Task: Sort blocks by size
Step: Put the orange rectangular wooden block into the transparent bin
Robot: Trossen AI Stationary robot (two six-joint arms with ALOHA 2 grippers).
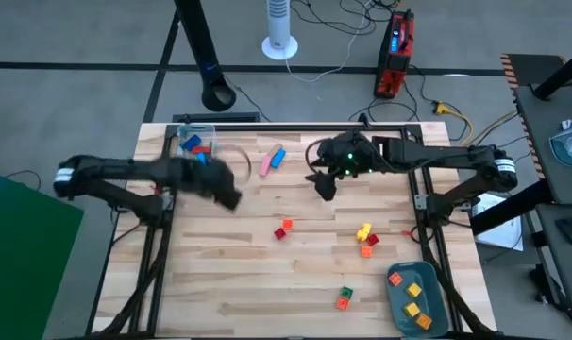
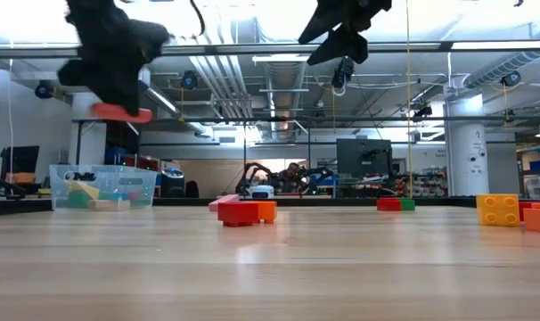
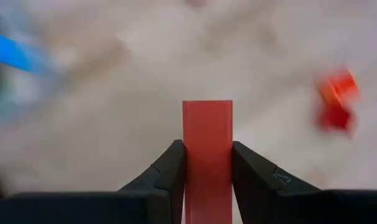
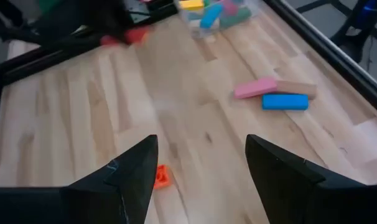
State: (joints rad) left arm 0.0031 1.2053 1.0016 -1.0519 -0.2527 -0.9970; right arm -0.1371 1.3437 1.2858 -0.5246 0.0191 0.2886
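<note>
Near the clear box (image 1: 195,142), the left hand (image 3: 207,163) grips a red bar (image 3: 207,149).

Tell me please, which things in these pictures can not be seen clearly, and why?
- Red bar in the left gripper: left wrist view, near end hidden between the fingers; high view, hidden under the blurred arm.
- Clear box: low view, contents too small to count.
- Grey-blue tray: low view, it is out of the picture.
- Right gripper: open, holds nothing.

Clear plastic box (image 1: 193,140) seen just behind left gripper (image 1: 231,199); grey-blue tray (image 1: 435,319) set well apart from right gripper (image 1: 325,189), at table corner.
</note>
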